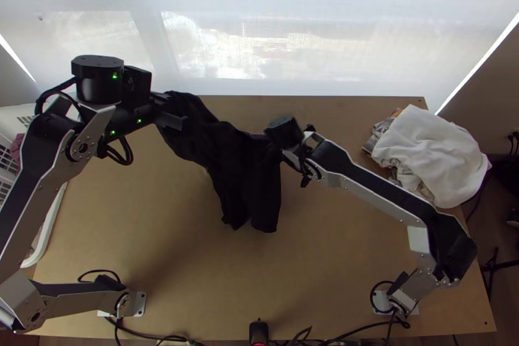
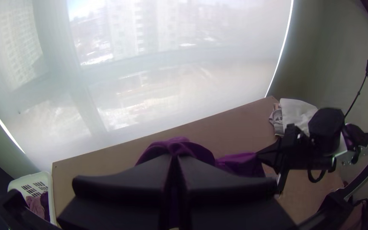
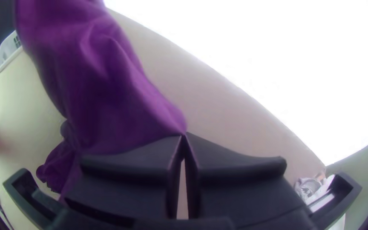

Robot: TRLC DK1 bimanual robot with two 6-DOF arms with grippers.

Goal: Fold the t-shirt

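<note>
The t-shirt (image 1: 230, 151), dark in the top view and purple in the wrist views, hangs bunched between both grippers, its lower part draping toward the table's near side. At its left end my left gripper (image 1: 170, 119) is shut on it. My right gripper (image 1: 284, 133) is at its right end. In the left wrist view, cloth (image 2: 179, 147) bulges beyond the closed fingertips of the left gripper (image 2: 174, 156). In the right wrist view, a corner of the shirt (image 3: 103, 85) is pinched at the tips of the right gripper (image 3: 184, 135). Deep folds run through the cloth.
A pile of white and grey cloth (image 1: 431, 154) lies at the table's back right. A white basket (image 2: 33, 181) with cloth in it stands beyond the table's left edge. Bare wooden tabletop (image 1: 162, 235) spreads between the arms' bases. Cables run along the near edge.
</note>
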